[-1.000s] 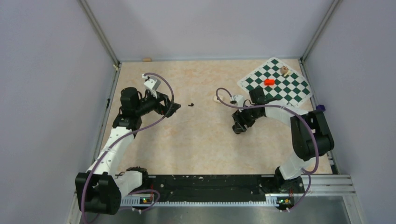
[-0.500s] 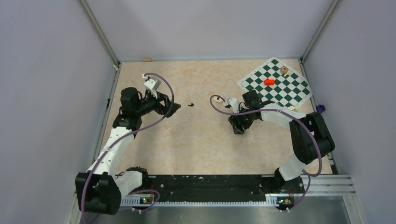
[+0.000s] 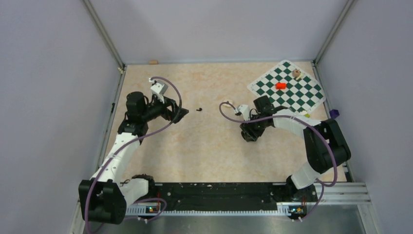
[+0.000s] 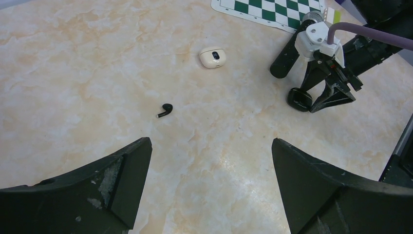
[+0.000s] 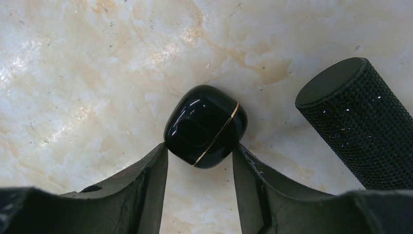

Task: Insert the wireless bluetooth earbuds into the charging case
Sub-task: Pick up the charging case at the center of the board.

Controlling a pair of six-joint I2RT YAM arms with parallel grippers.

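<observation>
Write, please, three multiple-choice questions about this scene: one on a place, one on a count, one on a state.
1. Where is the charging case? A on the chessboard; B between the right hand's fingers; C lifted in the air.
2. How many earbuds are in view? A one; B two; C four.
3. How is the left hand? A shut on an earbud; B shut on the case; C open and empty.
Answers: B, the fingers flank it; A, only one bud shows; C, its fingers stand wide apart around nothing.
</observation>
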